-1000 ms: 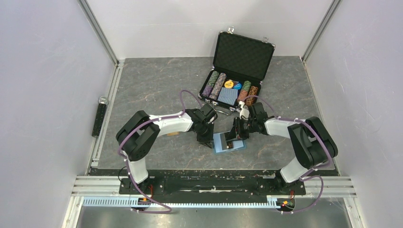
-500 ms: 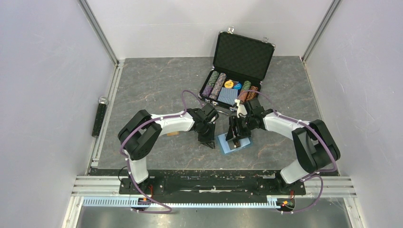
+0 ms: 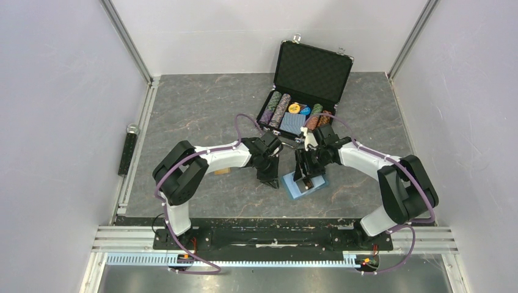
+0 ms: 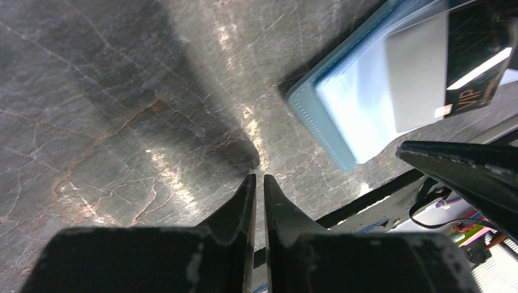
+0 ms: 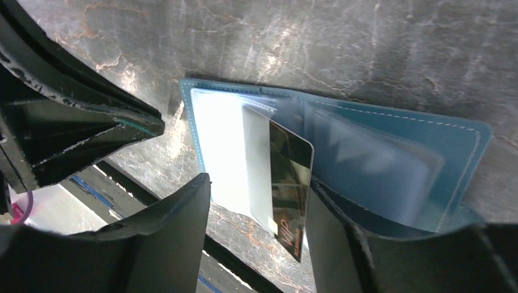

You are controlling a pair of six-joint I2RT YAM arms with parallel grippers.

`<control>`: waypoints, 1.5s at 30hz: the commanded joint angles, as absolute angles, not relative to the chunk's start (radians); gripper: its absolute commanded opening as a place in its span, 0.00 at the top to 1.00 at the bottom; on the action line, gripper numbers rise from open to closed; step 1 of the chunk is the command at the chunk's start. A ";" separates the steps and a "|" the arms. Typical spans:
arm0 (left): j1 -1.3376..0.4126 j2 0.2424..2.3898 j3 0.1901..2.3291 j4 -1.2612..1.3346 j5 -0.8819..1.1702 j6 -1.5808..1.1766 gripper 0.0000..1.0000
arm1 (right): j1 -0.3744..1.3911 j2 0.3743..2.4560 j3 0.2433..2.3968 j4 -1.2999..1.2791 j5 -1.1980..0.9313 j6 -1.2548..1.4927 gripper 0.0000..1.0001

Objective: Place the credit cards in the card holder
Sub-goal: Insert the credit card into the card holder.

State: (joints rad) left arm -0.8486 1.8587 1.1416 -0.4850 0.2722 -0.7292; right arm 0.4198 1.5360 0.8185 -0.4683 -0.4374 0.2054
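The teal-blue card holder lies open on the table between my two grippers; it also shows in the right wrist view and the left wrist view. A black card marked VIP and a whitish card stick out of its pale inner pocket. My right gripper is open just above them, one finger either side of the cards. My left gripper is shut and empty, its tips on the table by the holder's left corner. An orange-gold card lies half hidden under the left arm.
A big black case stands open at the back with rows of poker chips and a blue card deck. A black cylinder lies on the left rail. The table's front edge is close in front of the holder.
My right gripper has moved slightly right over the holder, which has turned and shifted a little to the right. My left gripper has edged right, still shut.
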 commanded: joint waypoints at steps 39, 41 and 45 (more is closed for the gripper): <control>-0.854 1.920 1.180 -0.491 0.287 -0.685 0.94 | 0.508 1.609 0.857 -0.537 -0.356 0.162 0.58; -0.854 1.920 1.180 -0.491 0.289 -0.685 0.94 | 0.509 1.609 0.857 -0.525 -0.397 0.166 0.58; -0.856 1.920 1.182 -0.491 0.288 -0.684 0.94 | 0.510 1.610 0.867 -0.507 -0.474 0.178 0.61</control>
